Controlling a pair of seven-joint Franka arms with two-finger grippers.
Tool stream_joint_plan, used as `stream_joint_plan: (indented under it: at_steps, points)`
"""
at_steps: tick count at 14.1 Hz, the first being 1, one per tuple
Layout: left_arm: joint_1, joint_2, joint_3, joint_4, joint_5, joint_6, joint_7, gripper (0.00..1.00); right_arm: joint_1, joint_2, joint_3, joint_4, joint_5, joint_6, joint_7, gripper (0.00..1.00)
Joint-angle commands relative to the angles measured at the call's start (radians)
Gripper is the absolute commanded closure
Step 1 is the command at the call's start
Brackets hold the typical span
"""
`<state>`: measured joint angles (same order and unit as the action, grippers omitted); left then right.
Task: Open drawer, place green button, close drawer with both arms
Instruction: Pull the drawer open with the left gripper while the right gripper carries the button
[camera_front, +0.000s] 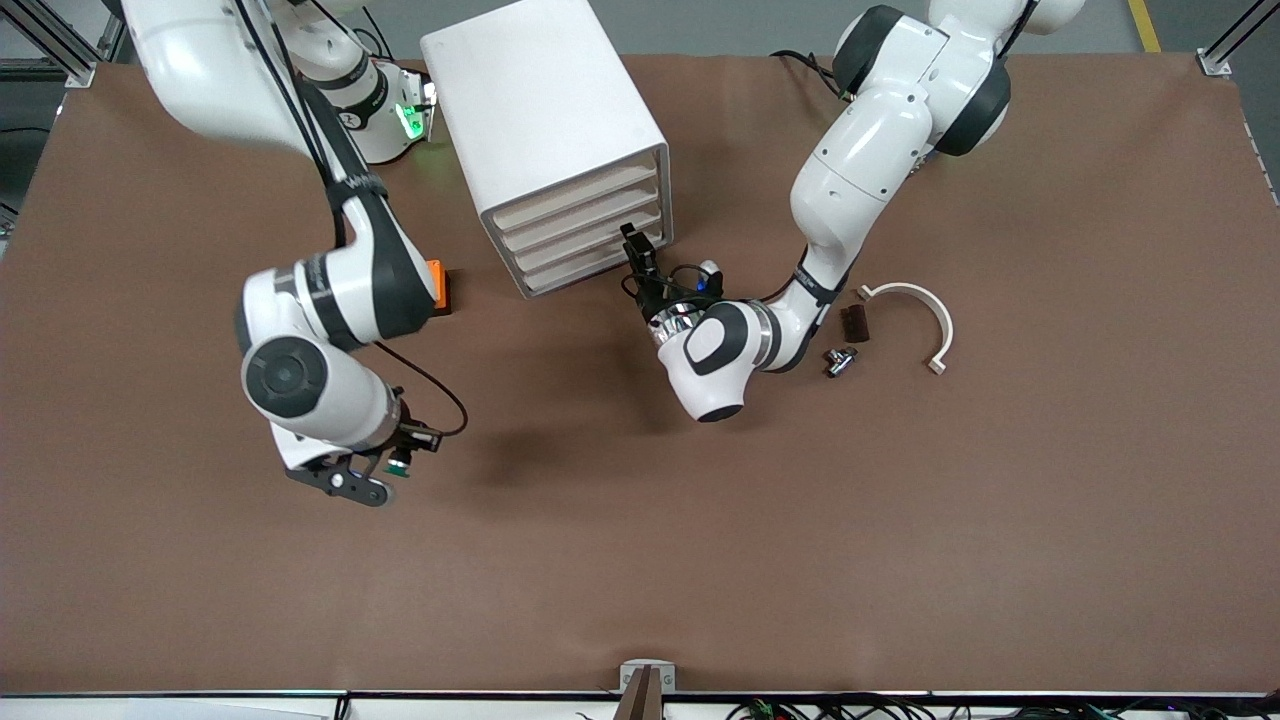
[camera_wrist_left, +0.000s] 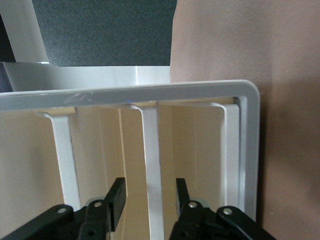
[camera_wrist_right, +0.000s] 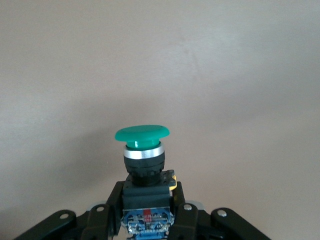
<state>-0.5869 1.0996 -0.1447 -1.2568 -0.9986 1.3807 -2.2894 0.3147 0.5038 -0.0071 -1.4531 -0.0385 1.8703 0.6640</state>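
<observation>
A brown table (camera_front: 900, 520) carries a tall white cabinet (camera_front: 545, 110) that stands between the two arm bases, its four slat-front drawers facing the front camera at an angle. All four drawers look pushed in.

The left hand (camera_front: 634, 243) is at the cabinet's front, at the corner toward the left arm's end of the table, level with the lower drawers. In the left wrist view its fingers (camera_wrist_left: 117, 197) are spread, one on each side of a white slat (camera_wrist_left: 152, 170) of the drawer fronts, not touching it. I cannot tell for certain from these views whether that slat belongs to the lowest drawer (camera_front: 590, 268).

The right hand (camera_front: 385, 468) hangs over bare table toward the right arm's end, well apart from the cabinet. It pinches the button (camera_wrist_right: 144, 165) by its black-and-blue body, and the round green cap points away from the hand. In the front view only a small patch of the green shows under the hand.

An orange box (camera_front: 437, 287) lies on the table beside the cabinet, partly hidden by the right arm (camera_front: 330, 300). Toward the left arm's end of the table lie a white curved bracket (camera_front: 925, 310), a small dark block (camera_front: 855, 322) and a small metal part (camera_front: 840, 360), all near the left arm (camera_front: 850, 180).
</observation>
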Motion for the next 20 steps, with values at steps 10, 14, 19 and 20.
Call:
stream_joint_plan:
  at_steps: [10,14,19,20]
  points:
    - [-0.064,0.022,-0.001,0.010,-0.009,-0.015,-0.013,0.75,0.141,-0.449,0.012,-0.395,0.100,-0.042,0.488,1.00]
    - [-0.056,0.025,0.001,0.010,-0.008,-0.015,-0.016,0.88,0.242,-0.393,0.010,-0.397,0.104,0.076,0.707,1.00]
    - [-0.024,0.025,0.008,0.011,-0.023,-0.015,-0.016,0.93,0.342,-0.315,0.010,-0.369,0.101,0.128,0.911,1.00]
    - [-0.016,0.025,0.008,0.011,-0.023,-0.015,-0.016,0.93,0.359,-0.306,0.010,-0.365,0.100,0.133,0.945,1.00]
